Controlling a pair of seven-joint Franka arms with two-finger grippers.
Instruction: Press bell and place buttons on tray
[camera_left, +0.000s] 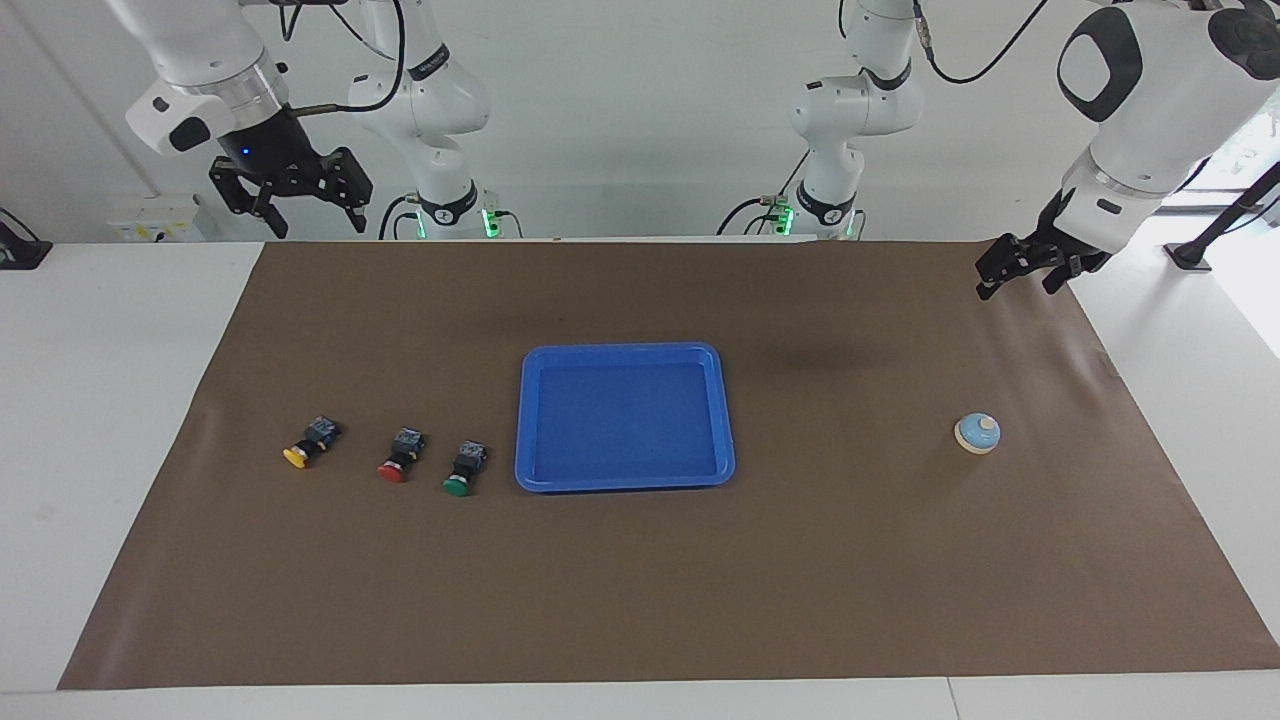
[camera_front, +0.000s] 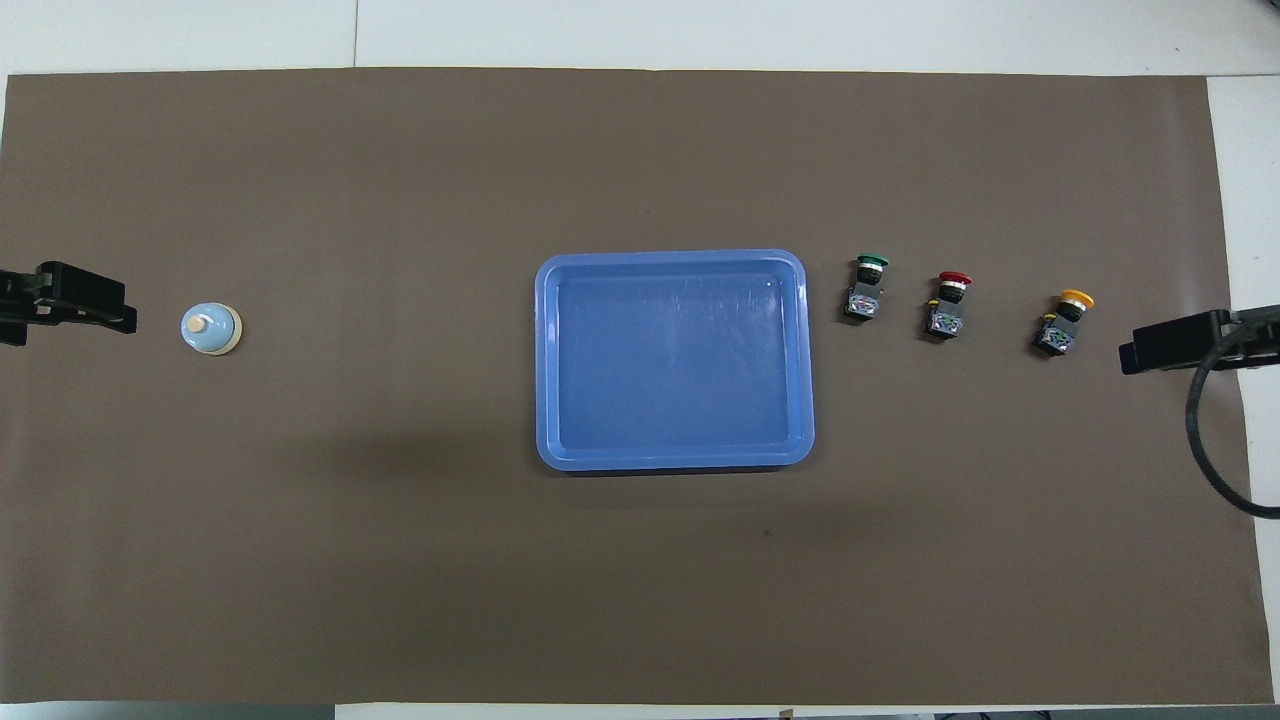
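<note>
The blue tray lies mid-mat with nothing in it. Toward the right arm's end the buttons lie on their sides in a row: green closest to the tray, then red, then yellow. Toward the left arm's end stands the light-blue bell. My left gripper hangs open over the mat's edge at that end, apart from the bell. My right gripper hangs open, high over the mat's edge at its own end, holding nothing.
A brown mat covers most of the white table. A black cable loops down from the right arm over the mat's edge. Both arm bases stand at the robots' edge of the table.
</note>
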